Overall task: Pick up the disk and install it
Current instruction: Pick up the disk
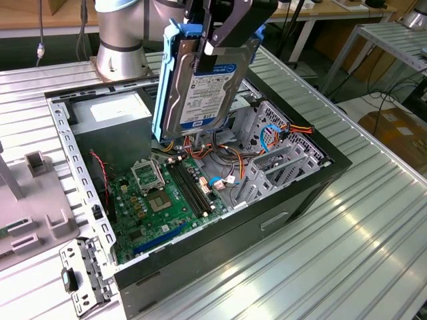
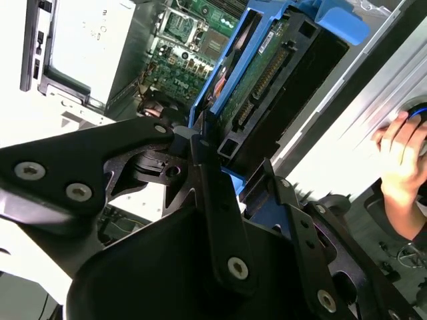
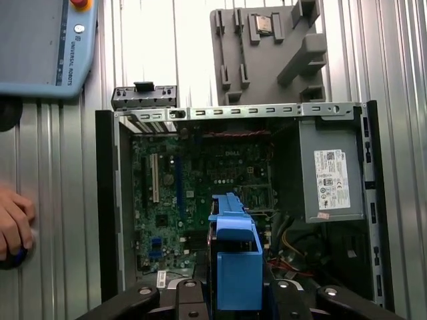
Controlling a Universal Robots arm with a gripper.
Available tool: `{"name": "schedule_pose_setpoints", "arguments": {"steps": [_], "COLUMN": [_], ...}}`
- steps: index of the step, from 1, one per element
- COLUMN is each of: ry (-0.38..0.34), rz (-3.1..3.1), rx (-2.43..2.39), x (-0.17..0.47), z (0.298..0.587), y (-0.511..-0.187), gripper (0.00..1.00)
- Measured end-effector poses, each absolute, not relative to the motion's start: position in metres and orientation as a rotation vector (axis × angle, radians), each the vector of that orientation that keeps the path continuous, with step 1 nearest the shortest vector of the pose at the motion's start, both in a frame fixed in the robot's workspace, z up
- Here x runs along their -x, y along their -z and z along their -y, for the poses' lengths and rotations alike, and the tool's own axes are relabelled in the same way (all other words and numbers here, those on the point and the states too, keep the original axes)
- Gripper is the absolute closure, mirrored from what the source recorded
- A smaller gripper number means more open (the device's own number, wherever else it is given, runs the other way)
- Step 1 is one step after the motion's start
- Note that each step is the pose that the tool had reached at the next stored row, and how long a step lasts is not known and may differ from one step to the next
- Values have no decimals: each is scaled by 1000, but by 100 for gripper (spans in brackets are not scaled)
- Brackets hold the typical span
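black pincer point(image 2: 212, 157) links stood nearest in the second wrist view, with the fingers clamped on the disk point(image 1: 200, 87) near its upper end. the disk hung on edge, slightly tilted, with its label facing the exterior view's camera and blue rails along its sides. it was above the open computer case point(image 1: 220, 250) and clear of the green motherboard point(image 1: 160, 200) below. a grey power supply point(image 3: 330, 180) sat in one corner of the case. the case rested on the ribbed metal surface point(image 1: 347, 267). a person's hand point(image 3: 12, 228) lay off to one side of the case.
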State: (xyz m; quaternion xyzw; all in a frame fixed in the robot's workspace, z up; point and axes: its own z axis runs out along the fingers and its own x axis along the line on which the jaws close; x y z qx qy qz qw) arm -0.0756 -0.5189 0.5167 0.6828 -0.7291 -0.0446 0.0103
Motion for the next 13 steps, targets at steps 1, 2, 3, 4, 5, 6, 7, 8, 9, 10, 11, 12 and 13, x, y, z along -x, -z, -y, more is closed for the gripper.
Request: {"name": "schedule_pose_setpoints", "arguments": {"steps": [1, 2, 3, 4, 5, 6, 7, 8, 9, 10, 11, 12, 13], "ry": [139, 139, 139, 139, 139, 139, 139, 139, 139, 139, 139, 139, 139], "rz": [2276, 2276, 2276, 2276, 2276, 2276, 2276, 2276, 2276, 2276, 2276, 2276, 2276], "rx": [-2131, -2131, -2131, -2131, -2131, -2131, -2131, -2131, -2131, -2131, -2131, -2131, -2131], "x": [75, 74, 74, 73, 73, 72, 72, 72, 71, 70, 70, 69, 69], "z": [520, 521, 522, 523, 524, 525, 525, 526, 527, 529, 532, 534, 537], "y": [-517, -517, -516, -516, -516, -516, -516, -516, -516, -516, -516, -516, -516], "gripper": [63, 63, 63, 63, 63, 63, 63, 63, 63, 63, 63, 63, 63]}}
